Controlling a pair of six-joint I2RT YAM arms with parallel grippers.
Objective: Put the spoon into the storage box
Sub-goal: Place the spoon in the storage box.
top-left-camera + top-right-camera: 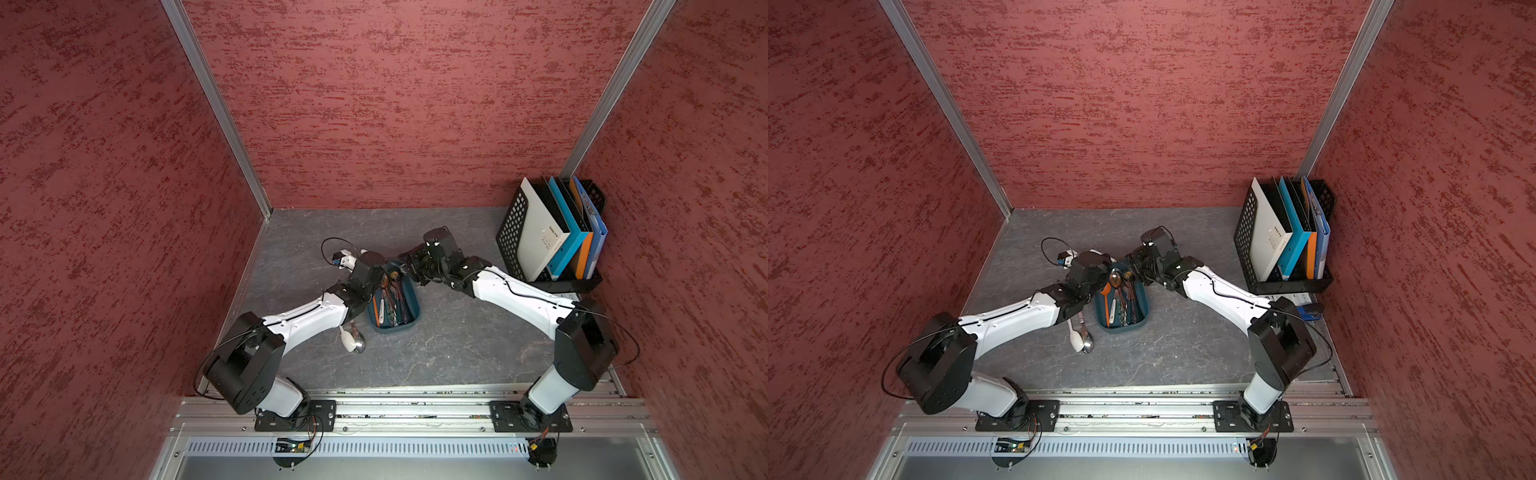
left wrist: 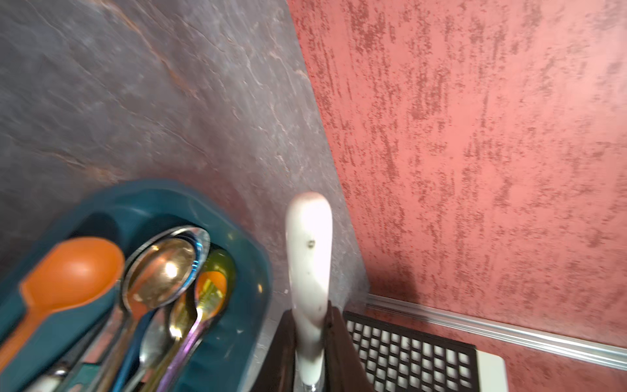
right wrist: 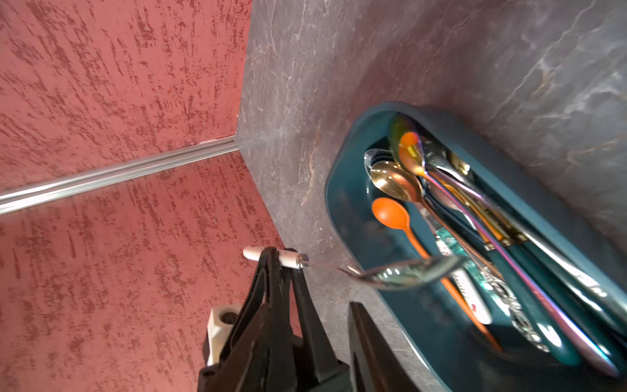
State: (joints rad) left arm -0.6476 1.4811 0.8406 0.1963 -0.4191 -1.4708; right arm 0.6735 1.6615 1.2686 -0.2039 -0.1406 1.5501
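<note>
**The spoon [image 3: 400, 275] is held over the storage box [image 3: 334, 210], not yet released.**
Its bowl hangs above the box's far end, with the white handle clenched in the left gripper [image 2: 310, 319]. The next move is probably to pass it to the right gripper. The right gripper is partly open and empty.

Grey slate tabletop [image 1: 457, 345] bears teal storage box [image 1: 392, 329], mesh file rack [image 1: 511, 232], loose spoons [image 1: 347, 338]

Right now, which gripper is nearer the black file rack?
Right. The right gripper hangs by the box on the side facing the rack; the left gripper, holding a spoon, is across the box.
</note>
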